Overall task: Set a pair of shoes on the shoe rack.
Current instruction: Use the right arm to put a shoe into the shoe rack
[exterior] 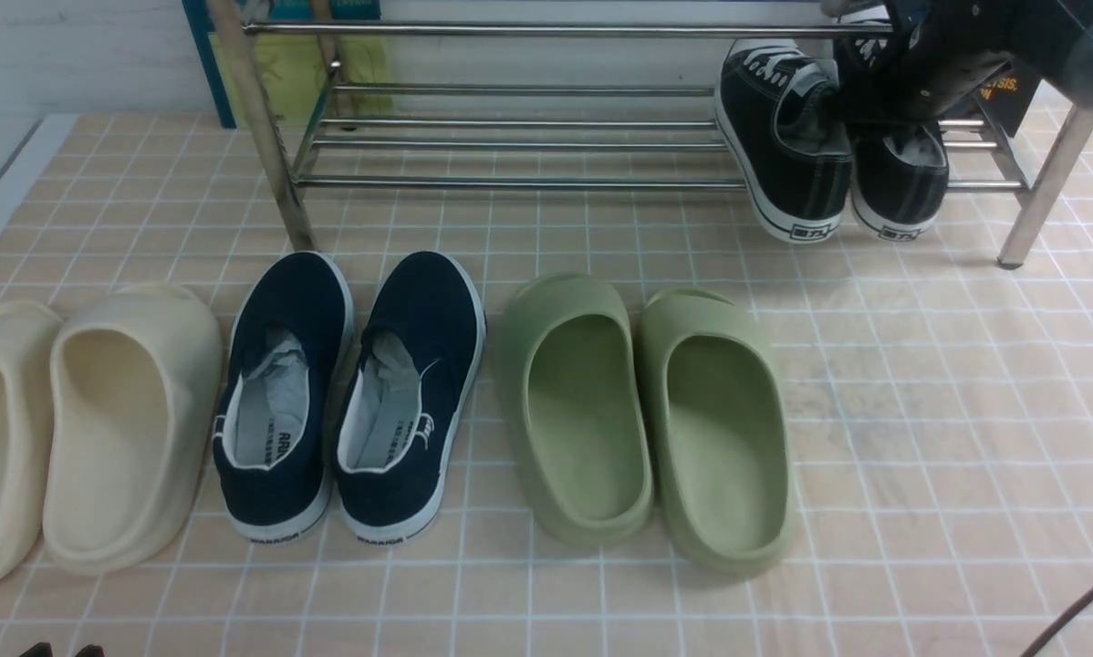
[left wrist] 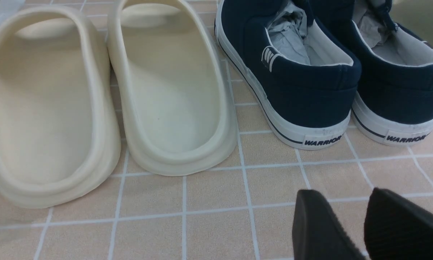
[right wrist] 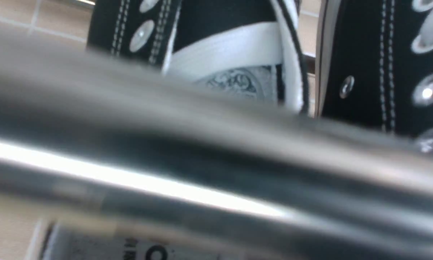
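The pair of shoes (exterior: 788,137) rests at the right end of the shoe rack (exterior: 510,182), on its lower bars, with the heels overhanging the front bar. I judge them light, with soft canvas that buckles over stiff rubber soles, so I'd grip at the heel collar. My right hand (exterior: 930,73) hangs over them; I cannot tell how its jaws stand. My left hand (left wrist: 346,202) is spread and empty.

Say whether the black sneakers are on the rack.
On: both black sneakers lie across the lower bars of the shoe rack, heels overhanging the front.
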### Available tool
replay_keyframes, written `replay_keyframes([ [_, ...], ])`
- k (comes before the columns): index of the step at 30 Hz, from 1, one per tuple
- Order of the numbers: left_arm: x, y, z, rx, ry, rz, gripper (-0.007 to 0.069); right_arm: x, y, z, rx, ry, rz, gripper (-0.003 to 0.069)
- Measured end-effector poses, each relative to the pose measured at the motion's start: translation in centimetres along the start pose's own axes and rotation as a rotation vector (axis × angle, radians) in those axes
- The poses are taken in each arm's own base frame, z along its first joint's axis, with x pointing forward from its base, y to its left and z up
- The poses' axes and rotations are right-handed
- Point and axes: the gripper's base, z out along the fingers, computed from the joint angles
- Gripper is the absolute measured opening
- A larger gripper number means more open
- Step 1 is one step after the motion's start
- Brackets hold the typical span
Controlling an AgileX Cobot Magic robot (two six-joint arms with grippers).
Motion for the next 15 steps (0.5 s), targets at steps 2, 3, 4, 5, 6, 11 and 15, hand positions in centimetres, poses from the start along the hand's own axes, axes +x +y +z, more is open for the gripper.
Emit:
replay_keyframes([
  [2, 0.0, 0.0, 0.0, 0.0, 0.0, 0.0, 0.024, -0.3, 0.4, -1.5, -0.019, 0.007, 0.013, 0.0463],
  [3, 0.0, 0.0, 0.0, 0.0, 0.0, 0.0, 0.024, -0.6, 0.4, -2.6, -0.021, -0.005, 0.013, 0.0475],
  [4, 0.0, 0.0, 0.0, 0.0, 0.0, 0.0, 0.024, -0.8, 0.5, -3.2, -0.025, -0.011, 0.013, 0.0479],
  [5, 0.0, 0.0, 0.0, 0.0, 0.0, 0.0, 0.024, -1.0, 0.7, -4.3, -0.027, -0.02, 0.011, 0.0479],
  [6, 0.0, 0.0, 0.0, 0.0, 0.0, 0.0, 0.024, -1.3, 0.7, -5.4, -0.028, -0.03, 0.009, 0.0477],
  [11, 0.0, 0.0, 0.0, 0.0, 0.0, 0.0, 0.024, -1.2, 0.5, -9.0, -0.01, -0.017, -0.03, 0.0435],
  [15, 0.0, 0.0, 0.0, 0.0, 0.0, 0.0, 0.024, 0.0, 0.3, -8.2, 0.014, 0.047, -0.053, 0.0413],
])
